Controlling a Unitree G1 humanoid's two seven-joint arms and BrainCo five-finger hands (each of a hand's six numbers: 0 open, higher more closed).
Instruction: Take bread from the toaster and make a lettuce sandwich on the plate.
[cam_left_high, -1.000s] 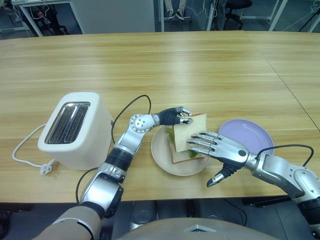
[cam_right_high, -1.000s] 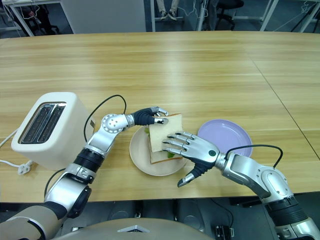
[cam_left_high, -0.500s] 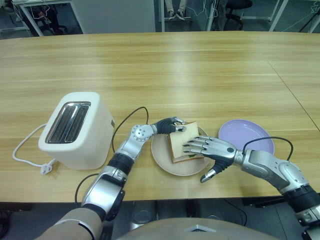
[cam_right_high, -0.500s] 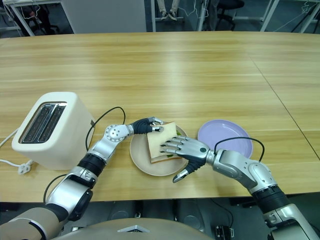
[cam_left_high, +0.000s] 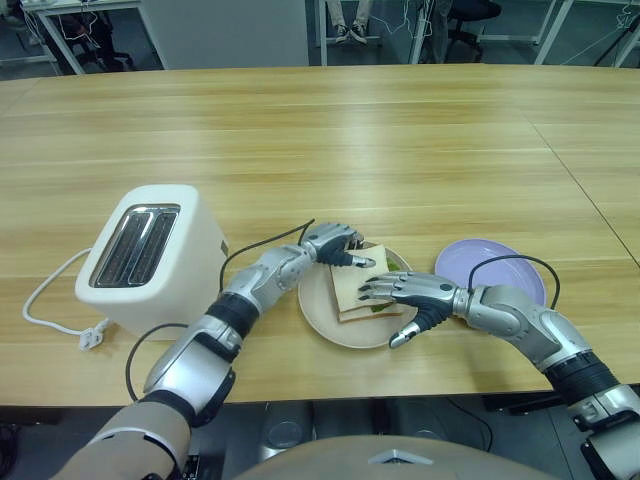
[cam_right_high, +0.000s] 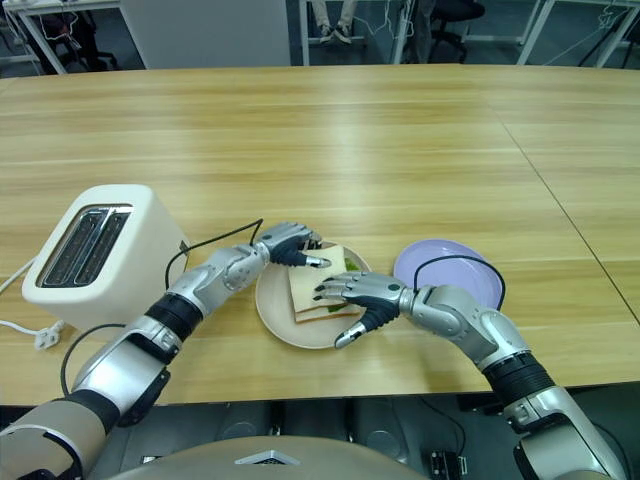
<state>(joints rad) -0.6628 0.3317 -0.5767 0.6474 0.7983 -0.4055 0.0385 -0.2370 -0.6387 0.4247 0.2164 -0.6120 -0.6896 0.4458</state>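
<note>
Sandwich (cam_left_high: 358, 308) looks assembled on plate (cam_left_high: 318, 300); top slice (cam_left_high: 352, 283) under open right hand (cam_left_high: 410, 290), corner pinched by left hand (cam_left_high: 335, 243); release pending.

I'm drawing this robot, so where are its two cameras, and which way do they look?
Left eye view: on the head, looking forward and down at the table; both arms show, left hand and right hand at the sandwich.
Right eye view: beside it, slightly rightward, facing the same way; same arms and hands.
Both share the toaster, beige plate and purple plate.
</note>
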